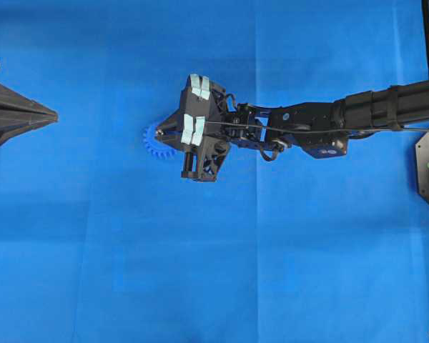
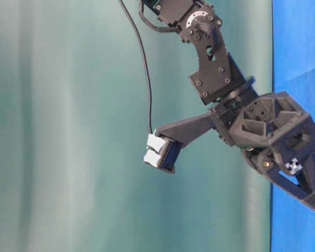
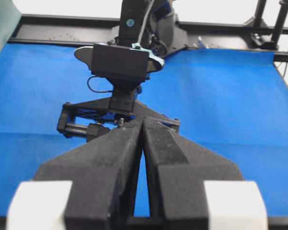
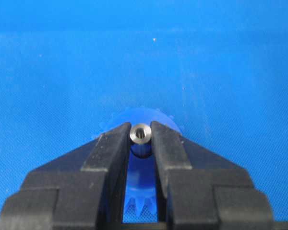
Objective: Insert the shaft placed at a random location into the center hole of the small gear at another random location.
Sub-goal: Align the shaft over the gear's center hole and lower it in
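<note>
My right gripper (image 4: 140,128) is shut on the shaft (image 4: 140,132), a small silvery pin seen end-on between the fingertips. Directly under it lies the small gear (image 4: 143,165), bright blue and toothed, flat on the blue cloth. In the overhead view the right gripper (image 1: 160,133) covers most of the gear (image 1: 152,145), leaving only the left and front teeth and the parts beside them showing. The shaft hides the center hole, and I cannot tell whether its lower end is in the hub. My left gripper (image 1: 55,113) rests shut and empty at the far left, its fingertips (image 3: 134,125) pressed together.
Blue cloth (image 1: 272,271) covers the table. The right arm (image 1: 357,114) reaches in from the right edge across the middle. A black frame rail (image 3: 62,26) runs along the far side. A teal curtain (image 2: 68,126) stands beside the table.
</note>
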Robot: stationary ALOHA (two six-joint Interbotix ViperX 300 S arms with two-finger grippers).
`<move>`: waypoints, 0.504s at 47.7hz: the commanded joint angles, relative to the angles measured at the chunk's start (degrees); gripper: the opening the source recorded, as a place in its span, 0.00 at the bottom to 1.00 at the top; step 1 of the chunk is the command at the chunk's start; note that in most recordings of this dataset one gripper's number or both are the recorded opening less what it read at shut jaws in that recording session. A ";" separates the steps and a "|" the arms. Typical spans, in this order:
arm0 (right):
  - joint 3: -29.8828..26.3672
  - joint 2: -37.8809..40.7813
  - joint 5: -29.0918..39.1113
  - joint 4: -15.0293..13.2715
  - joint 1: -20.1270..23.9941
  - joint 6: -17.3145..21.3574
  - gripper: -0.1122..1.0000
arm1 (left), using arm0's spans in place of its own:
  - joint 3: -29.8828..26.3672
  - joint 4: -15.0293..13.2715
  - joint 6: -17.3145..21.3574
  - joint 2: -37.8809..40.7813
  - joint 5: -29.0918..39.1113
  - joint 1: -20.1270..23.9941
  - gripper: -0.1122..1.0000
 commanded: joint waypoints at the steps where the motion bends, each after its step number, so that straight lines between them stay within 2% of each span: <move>1: -0.97 -1.05 0.44 0.09 -0.09 -0.09 0.13 | -0.70 0.00 -0.09 0.26 -0.26 0.18 0.10; 16: -0.97 -1.14 0.88 0.09 -0.09 0.09 0.16 | -0.70 0.00 -0.09 0.18 -0.26 0.18 0.10; 20: -1.14 -1.14 1.49 0.44 -0.09 0.18 0.27 | -0.70 0.00 -0.09 0.26 -0.26 0.18 0.10; 24: -1.23 -1.67 2.29 0.88 -0.09 0.18 0.45 | -0.70 0.00 -0.09 0.18 -0.26 0.18 0.10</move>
